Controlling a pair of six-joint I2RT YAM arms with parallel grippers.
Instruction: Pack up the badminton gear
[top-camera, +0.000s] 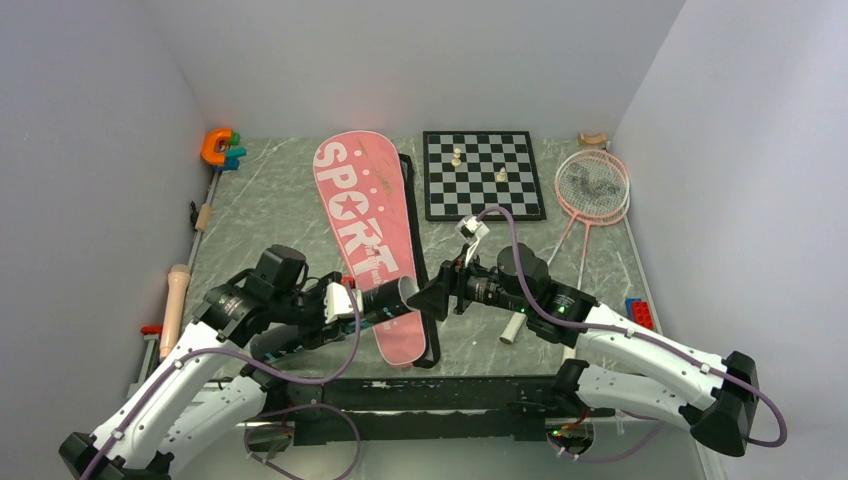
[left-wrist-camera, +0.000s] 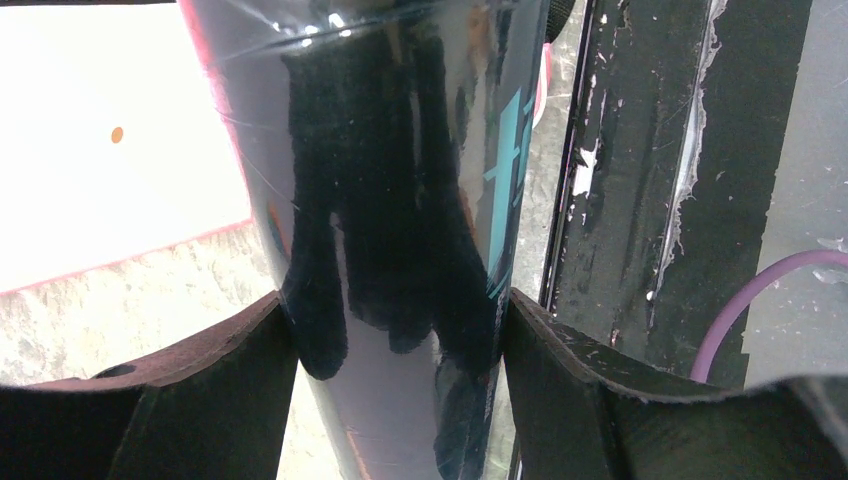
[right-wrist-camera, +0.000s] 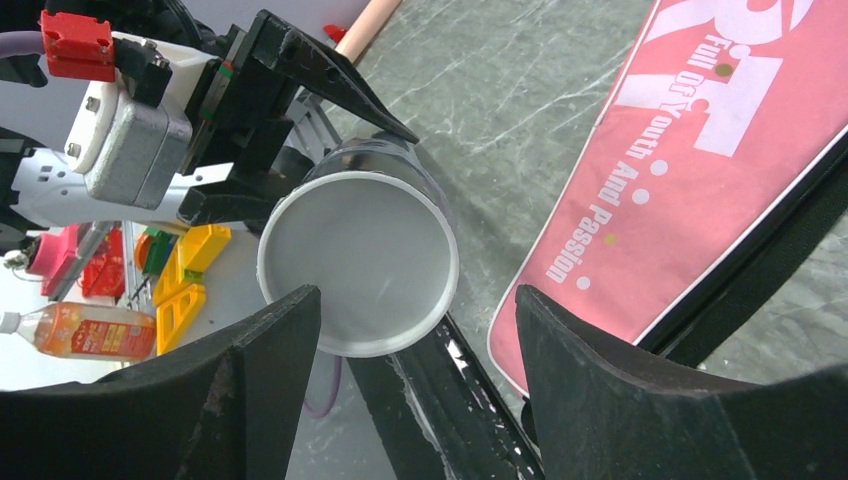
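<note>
Left end effector (left-wrist-camera: 398, 305): is gripping the long black tube (top-camera: 383, 299), one finger pressing on each side of its glossy body, the jaws standing wide around it.
Long black tube: is hanging close to level above the table (top-camera: 260, 210) at the lower centre of the top view. It is crossing over the narrow end of the bag, with its open mouth pointing toward the right of the frame.
Right end effector (right-wrist-camera: 418, 300): is standing open and holding nothing. It is facing the tube's pale round mouth, which is showing just ahead of its fingers. Whether the rim is touching a finger cannot be told.
Pink "SPORT" bag (top-camera: 362, 225): is lying flat, running from upper centre down to lower centre, with its black strap (top-camera: 411, 200) lying along its right edge.
Rackets (top-camera: 592, 185): are lying with heads overlapping at the upper right, shafts running down and left. One white handle (top-camera: 513, 327) is showing beside the right arm.
Chessboard (top-camera: 483, 175): is sitting at upper centre between bag and rackets, carrying two pale pieces.
Orange C-shaped toy (top-camera: 216, 146): is resting in the upper left corner.
</note>
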